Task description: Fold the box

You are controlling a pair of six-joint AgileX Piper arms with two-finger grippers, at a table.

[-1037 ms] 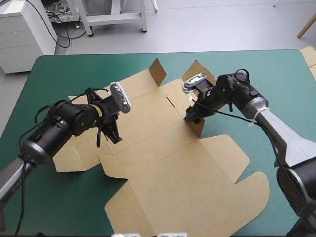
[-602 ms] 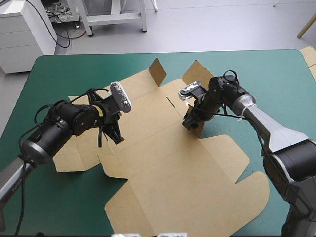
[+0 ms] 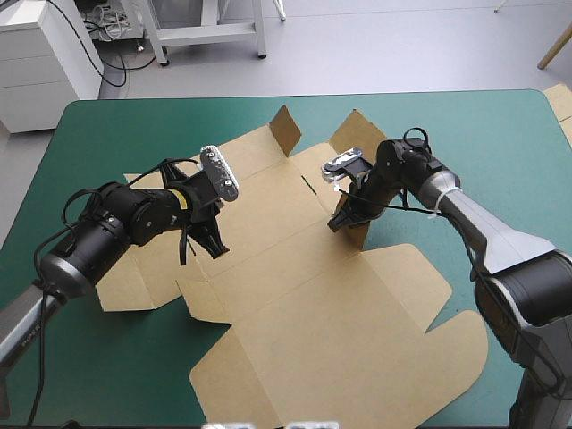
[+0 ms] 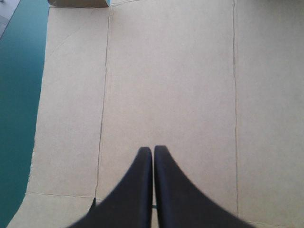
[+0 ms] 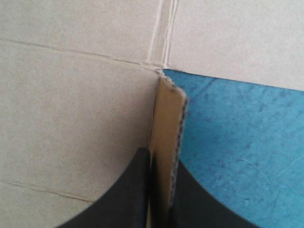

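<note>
Between the black fingers of the right claw (image 5: 160,159), pinched and all but closed on it: the side flap (image 5: 167,118), standing on edge at the box's right side, with bare teal-green surface (image 5: 237,142) just beyond. Ahead of that grip, flat base board and its creases.

Across the sheet, the left claw (image 4: 153,148) pressed together into one point, gripping nothing, tips high over a flat panel near the left crease. Not touching the board: well clear of it.

Around both, the box (image 3: 295,304) spread over the middle of the surface, mostly flat, with what looks like the lid end nearest the robot.

Judged step: right wall raised and held, early in the fold, nothing tucked yet.

Needed for the next move:
- Turning that flap over along its crease without slipping off the thin edge.
- Pinning the base with the left claw, so as not to drag the whole sheet.
- Then likely the same on the left side.

Counted:
- One box.
- Two claws.
- Three upright pieces in the high view: the pinched flap, partly hidden by the right arm, and two small flaps (image 3: 286,130) at the far edge.
- All other board lying flat.
</note>
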